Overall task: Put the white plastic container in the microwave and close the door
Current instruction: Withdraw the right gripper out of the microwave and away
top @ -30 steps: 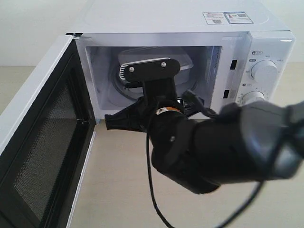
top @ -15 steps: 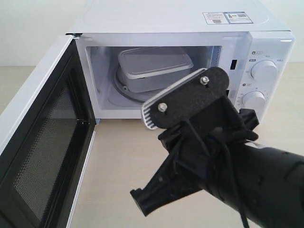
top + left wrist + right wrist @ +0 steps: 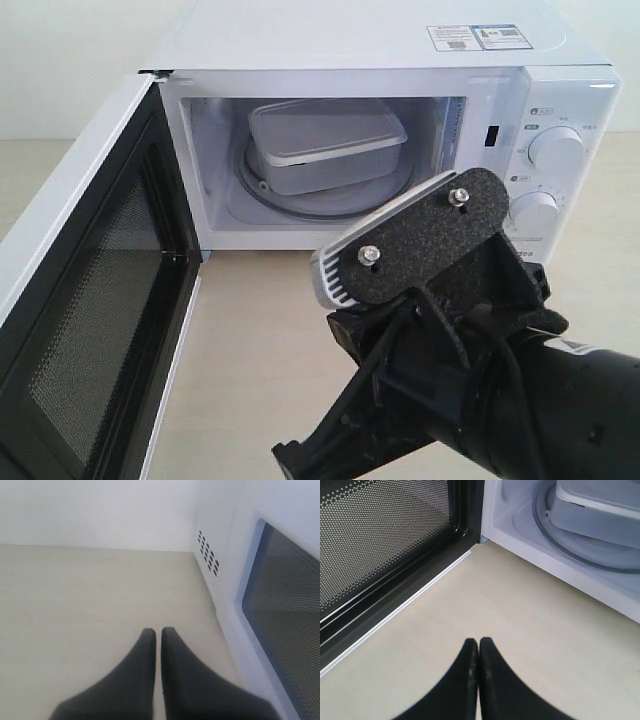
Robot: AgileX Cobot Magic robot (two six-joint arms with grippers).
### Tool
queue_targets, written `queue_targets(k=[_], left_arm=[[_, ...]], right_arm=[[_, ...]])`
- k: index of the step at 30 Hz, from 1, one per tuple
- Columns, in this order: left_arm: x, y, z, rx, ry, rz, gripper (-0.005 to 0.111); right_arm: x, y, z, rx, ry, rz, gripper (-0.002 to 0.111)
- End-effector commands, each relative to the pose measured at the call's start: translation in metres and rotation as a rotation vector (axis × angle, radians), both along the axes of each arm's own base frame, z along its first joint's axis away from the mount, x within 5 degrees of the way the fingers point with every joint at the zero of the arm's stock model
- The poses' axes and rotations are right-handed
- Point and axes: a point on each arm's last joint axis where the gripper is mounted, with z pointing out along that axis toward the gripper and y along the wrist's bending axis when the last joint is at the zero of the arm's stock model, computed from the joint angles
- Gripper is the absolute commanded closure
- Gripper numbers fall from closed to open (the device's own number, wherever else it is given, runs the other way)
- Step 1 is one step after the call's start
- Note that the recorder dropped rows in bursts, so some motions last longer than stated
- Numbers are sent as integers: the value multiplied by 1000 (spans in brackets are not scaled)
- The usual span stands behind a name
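The white plastic container [image 3: 325,140] rests lid-up on the glass turntable [image 3: 300,205] inside the microwave [image 3: 350,45]. The door [image 3: 90,300] is swung wide to the left, its black mesh inner face showing. My right gripper [image 3: 288,458] is outside the cavity, well above the table in front, shut with nothing in it. In the right wrist view its tips [image 3: 478,642] touch, with the container [image 3: 600,505] and door [image 3: 380,540] well beyond them. My left gripper [image 3: 158,631] is shut and empty, beside the door's outer window [image 3: 285,615]. It does not show in the exterior view.
Two round dials [image 3: 556,148] sit on the microwave's right panel. The right arm's black wrist plate [image 3: 420,240] hides part of the opening's lower right. Vent holes [image 3: 207,552] mark the microwave's left side. Pale wooden tabletop [image 3: 260,330] lies in front.
The right gripper pulled back out of the microwave cavity toward the front right and higher, leaving the container on the turntable. The door has not moved.
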Motion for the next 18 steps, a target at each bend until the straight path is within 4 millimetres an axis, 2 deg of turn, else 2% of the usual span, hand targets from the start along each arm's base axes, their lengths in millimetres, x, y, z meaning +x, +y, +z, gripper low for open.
queue_targets(k=[1,8,11,14,18], left_arm=[[0,0,-1,8,2,1,102],[0,0,-1,8,2,1,102],[0,0,-1,8,2,1,102],[0,0,-1,8,2,1,102],[0,0,-1,8,2,1,102]], right_arm=[[-1,-2,-1,3,3,-2,108],[2,-5,1,-33,-36,-24,108],[2,-10,7,-27,-63,-26,108],[7,-20,18,38,-62,-62,108],[17,-42,16,167,31,-27,108]])
